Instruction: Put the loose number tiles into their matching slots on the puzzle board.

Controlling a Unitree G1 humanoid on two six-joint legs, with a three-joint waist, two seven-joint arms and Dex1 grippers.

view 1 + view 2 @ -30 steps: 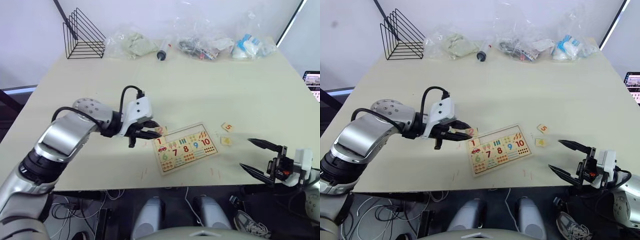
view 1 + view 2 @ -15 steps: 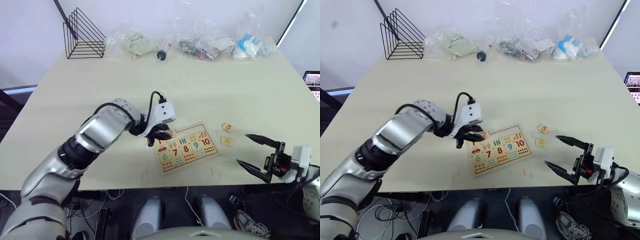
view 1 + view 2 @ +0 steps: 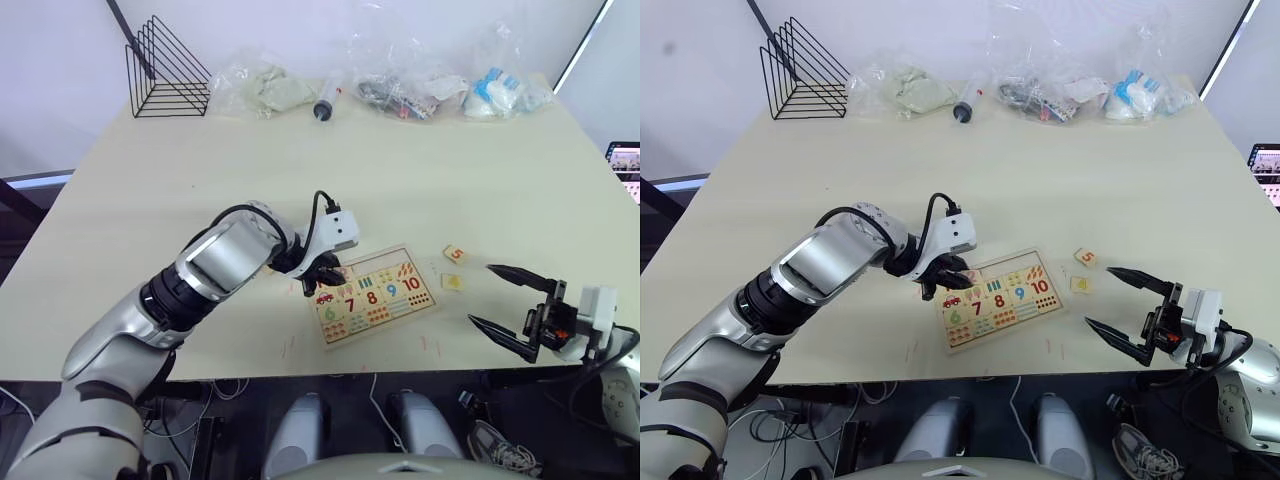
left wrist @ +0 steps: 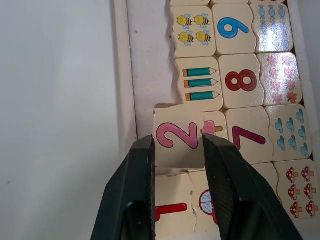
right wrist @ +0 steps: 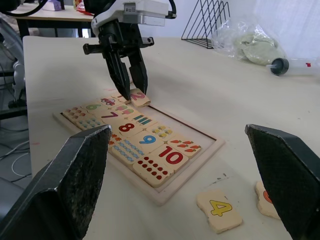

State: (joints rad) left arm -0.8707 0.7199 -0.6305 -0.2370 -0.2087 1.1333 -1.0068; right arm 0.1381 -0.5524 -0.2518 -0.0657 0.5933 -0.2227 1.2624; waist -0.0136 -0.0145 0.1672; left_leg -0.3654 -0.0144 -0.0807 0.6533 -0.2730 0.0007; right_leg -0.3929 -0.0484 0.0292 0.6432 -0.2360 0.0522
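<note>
The puzzle board (image 3: 385,325) lies near the table's front edge, its lower rows filled with numbers 6 to 10 and pictures. My left gripper (image 3: 325,268) is shut on the pink 2 tile (image 4: 179,137), which it holds over the board's far-left corner, just past the seated 1 tile (image 4: 172,210). The empty slots (image 4: 145,55) run along the board's far long edge. Two loose number tiles lie on the table right of the board: the 5 (image 3: 455,254) and the 4 (image 3: 452,283). My right gripper (image 3: 480,294) hangs open further to their right, holding nothing.
Along the table's far edge stand a black wire rack (image 3: 165,70), a syringe (image 3: 326,102) and several plastic bags (image 3: 405,90). A screen (image 3: 625,165) shows beyond the right edge.
My left gripper carried the 2 tile rightward from beside the board to over its slot row. The right gripper drifted slightly left and up.
</note>
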